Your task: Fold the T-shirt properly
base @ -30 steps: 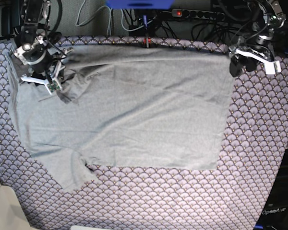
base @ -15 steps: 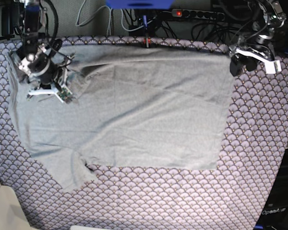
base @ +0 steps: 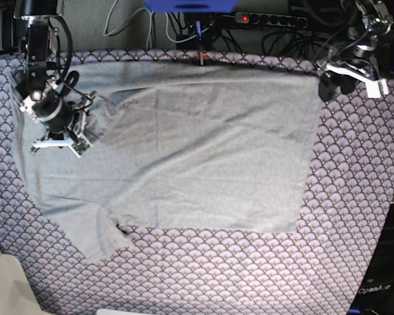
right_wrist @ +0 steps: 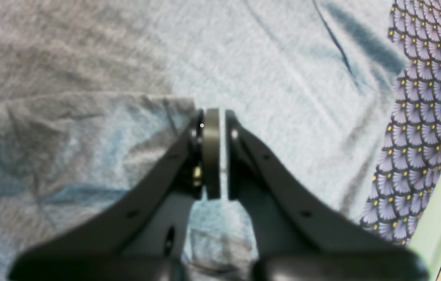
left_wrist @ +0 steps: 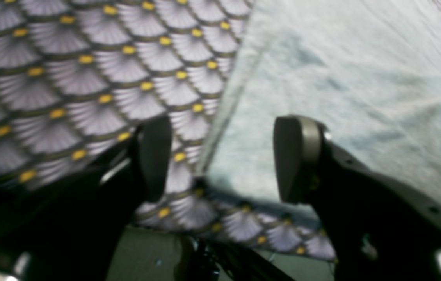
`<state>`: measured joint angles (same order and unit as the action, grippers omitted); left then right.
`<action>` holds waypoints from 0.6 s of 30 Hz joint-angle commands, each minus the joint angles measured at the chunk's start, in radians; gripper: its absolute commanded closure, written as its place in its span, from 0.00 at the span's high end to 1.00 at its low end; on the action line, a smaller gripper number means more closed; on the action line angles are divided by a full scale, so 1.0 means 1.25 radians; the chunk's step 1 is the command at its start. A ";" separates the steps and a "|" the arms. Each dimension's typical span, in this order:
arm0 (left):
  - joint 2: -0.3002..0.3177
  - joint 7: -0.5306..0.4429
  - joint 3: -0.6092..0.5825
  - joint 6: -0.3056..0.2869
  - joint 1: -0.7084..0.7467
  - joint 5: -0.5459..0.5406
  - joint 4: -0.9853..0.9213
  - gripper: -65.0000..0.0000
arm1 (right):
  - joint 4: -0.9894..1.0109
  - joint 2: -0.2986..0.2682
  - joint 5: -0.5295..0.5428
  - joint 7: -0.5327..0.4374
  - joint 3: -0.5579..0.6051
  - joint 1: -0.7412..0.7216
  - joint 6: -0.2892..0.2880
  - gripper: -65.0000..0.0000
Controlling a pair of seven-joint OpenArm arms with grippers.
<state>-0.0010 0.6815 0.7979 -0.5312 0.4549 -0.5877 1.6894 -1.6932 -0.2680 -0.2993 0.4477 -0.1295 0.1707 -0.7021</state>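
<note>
The right claw [base: 74, 140] sat at the left of the base view, well above the grey T-shirt [base: 203, 151], near the garment's left edge and just beside a raised fold of fabric. In its wrist view the right claw's jaws stood drawn nearly together, only a thin slit between the pads [right_wrist: 212, 152], and the folded flap of knit ended right at their tips; whether any fabric was pinched there could not be told. The T-shirt lay spread across most of the counter, over the purple fan-scale cloth [base: 249, 269], with one sleeve pointing toward the lower left and long creases running across its middle. Its right edge ran down straight, and the upper right corner reached almost to the left claw [base: 333, 84]. That claw hung at the far right corner, released, its two pads [left_wrist: 296, 156] held wide apart. Between them, in the left wrist view, showed the shirt's corner and hem lying on the patterned cloth, with nothing gripped.
</note>
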 commanded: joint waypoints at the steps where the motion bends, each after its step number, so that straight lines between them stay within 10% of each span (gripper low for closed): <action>1: 0.005 -0.014 0.004 -0.008 0.001 -0.013 0.015 0.62 | -0.010 -0.006 0.007 -0.011 -0.004 0.005 0.003 0.10; 8: 0.006 -0.014 -0.001 -0.008 -0.001 -0.015 0.015 0.62 | -0.010 -0.005 0.007 -0.011 -0.005 0.022 0.003 0.37; 18: 0.006 -0.014 0.003 -0.009 0.004 -0.014 0.015 0.62 | 0.061 -0.005 0.007 -0.015 -0.005 0.003 0.003 0.40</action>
<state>-0.0006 0.6815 0.7971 -0.5316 0.4545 -0.5880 1.6897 -1.6012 -0.2649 -0.2916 0.4297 -0.1307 0.1890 -0.7021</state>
